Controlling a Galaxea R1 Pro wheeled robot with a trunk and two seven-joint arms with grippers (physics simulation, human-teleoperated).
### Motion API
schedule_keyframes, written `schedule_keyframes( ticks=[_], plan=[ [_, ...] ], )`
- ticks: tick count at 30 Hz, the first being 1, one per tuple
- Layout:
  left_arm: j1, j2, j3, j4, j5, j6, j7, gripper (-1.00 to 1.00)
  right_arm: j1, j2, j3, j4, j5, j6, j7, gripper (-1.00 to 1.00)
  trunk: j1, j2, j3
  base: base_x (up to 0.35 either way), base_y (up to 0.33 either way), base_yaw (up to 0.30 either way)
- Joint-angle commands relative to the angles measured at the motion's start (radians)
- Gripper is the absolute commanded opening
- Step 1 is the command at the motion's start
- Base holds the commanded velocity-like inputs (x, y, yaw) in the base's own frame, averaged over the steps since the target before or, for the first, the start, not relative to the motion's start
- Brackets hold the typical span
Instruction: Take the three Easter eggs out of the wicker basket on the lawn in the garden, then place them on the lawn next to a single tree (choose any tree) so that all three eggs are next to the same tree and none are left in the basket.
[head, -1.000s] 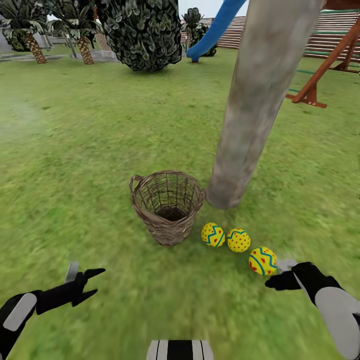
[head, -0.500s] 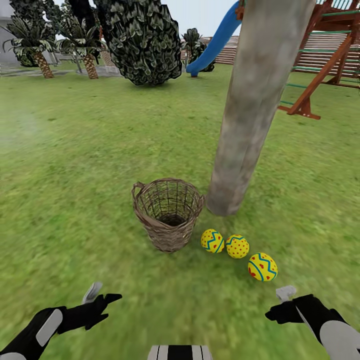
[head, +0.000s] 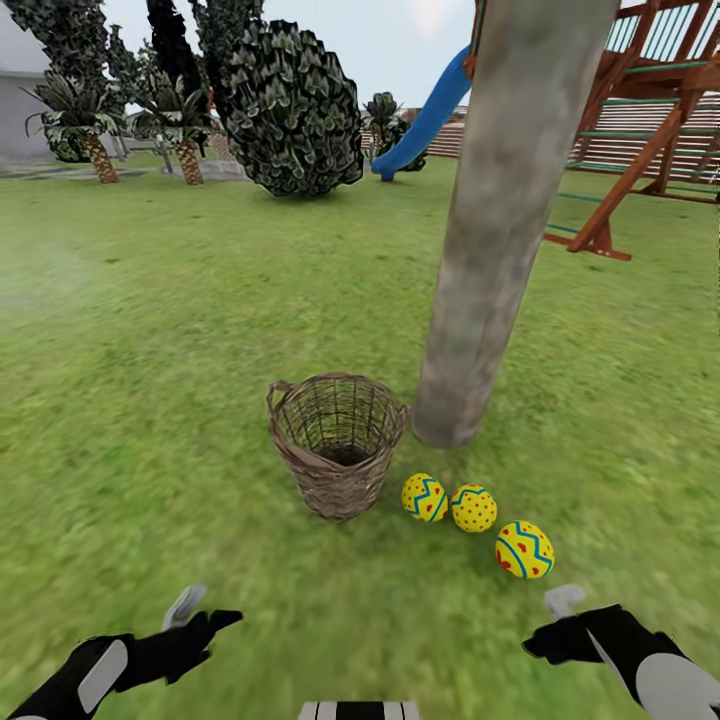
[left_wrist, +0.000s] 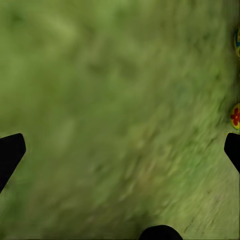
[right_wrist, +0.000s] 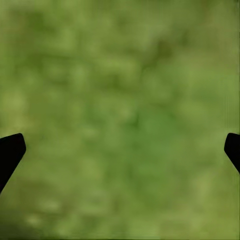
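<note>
Left pincer (head: 205, 612) at 7 o'clock, fingers spread apart, holding nothing. Right pincer (head: 550, 620) at 5 o'clock, likewise spread and unloaded. Both forearms low.

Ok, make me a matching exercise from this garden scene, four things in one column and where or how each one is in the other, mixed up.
Things:
1. basket
2. three eggs
3. tree trunk
4. right hand

Places or states:
A. lying in a row on the grass, near the foot of the trunk
B. open, over bare grass, short of the nearest egg
C. upright on the lawn, with no egg inside
D. grey-brown, leaning, rising just beyond the eggs

Pairs: 1-C, 2-A, 3-D, 4-B
</note>
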Motion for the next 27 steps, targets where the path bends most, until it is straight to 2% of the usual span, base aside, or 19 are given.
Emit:
schedule_keyframes(
  ticks=[1, 5, 10, 12, 14, 17, 21, 27],
  plan=[
    [0.000, -0.001, 0.004, 0.016, -0.003, -0.021, -0.002, 1.00, 0.001, 0.001, -0.009, 0.013, 0.007, -0.021, 0.006, 1.00, -0.001, 0.000, 0.003, 0.000, 0.000, 0.000],
    [0.000, -0.001, 0.003, 0.055, -0.011, -0.064, -0.002, 1.00, 0.004, 0.001, -0.009, 0.055, 0.008, -0.072, 0.004, 1.00, -0.002, 0.001, 0.019, 0.000, 0.000, 0.000],
    [0.000, -0.002, -0.001, 0.081, -0.013, -0.073, -0.002, 1.00, 0.022, 0.001, -0.009, 0.075, 0.008, -0.082, 0.004, 1.00, -0.005, 0.002, 0.038, 0.000, 0.000, 0.000],
    [0.000, -0.002, -0.025, 0.092, -0.013, -0.090, -0.002, 1.00, 0.028, 0.001, -0.009, 0.077, 0.008, -0.087, 0.004, 1.00, -0.006, 0.003, 0.046, 0.000, 0.000, 0.000],
    [0.000, -0.005, -0.079, 0.119, -0.012, -0.144, -0.001, 1.00, 0.038, 0.001, -0.009, 0.078, 0.008, -0.102, 0.004, 1.00, -0.006, 0.003, 0.054, 0.000, 0.000, 0.000],
    [0.000, -0.021, -0.131, 0.163, -0.011, -0.200, 0.000, 1.00, 0.043, 0.001, -0.009, 0.078, 0.007, -0.115, 0.003, 1.00, -0.008, 0.004, 0.065, 0.000, 0.000, 0.000],
    [0.000, -0.036, -0.151, 0.188, -0.011, -0.223, 0.000, 1.00, 0.054, 0.001, -0.009, 0.079, 0.006, -0.121, 0.003, 1.00, -0.010, 0.005, 0.081, 0.000, 0.000, 0.000],
    [0.000, -0.081, -0.161, 0.247, -0.012, -0.247, 0.000, 1.00, 0.057, 0.001, -0.009, 0.115, -0.005, -0.118, -0.003, 1.00, -0.012, 0.006, 0.098, 0.000, 0.000, 0.088]
  ],
)
